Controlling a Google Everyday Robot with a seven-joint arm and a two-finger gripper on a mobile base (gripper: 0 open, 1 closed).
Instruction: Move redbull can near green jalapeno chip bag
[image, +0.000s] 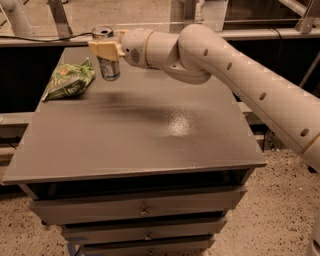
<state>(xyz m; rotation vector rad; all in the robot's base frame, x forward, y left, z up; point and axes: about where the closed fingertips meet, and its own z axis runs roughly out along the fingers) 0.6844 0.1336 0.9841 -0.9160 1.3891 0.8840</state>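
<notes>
1. The gripper (106, 50) is reaching over the far left of the grey table (150, 130), its fingers clamping the redbull can (109, 70) upright between them.
2. The green jalapeno chip bag (67, 81) is lying near the fingers, to their lower left.

Looks down, maybe head-high; fingers (103, 50) upper-left.

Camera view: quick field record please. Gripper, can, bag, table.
gripper: shut on the redbull can, above the table's far side
redbull can: upright, lifted off the tabletop, beside the bag, not touching it
green jalapeno chip bag: lying crumpled near a far corner
table: grey top, drawers below
task state: can near bag, not yet set down
</notes>
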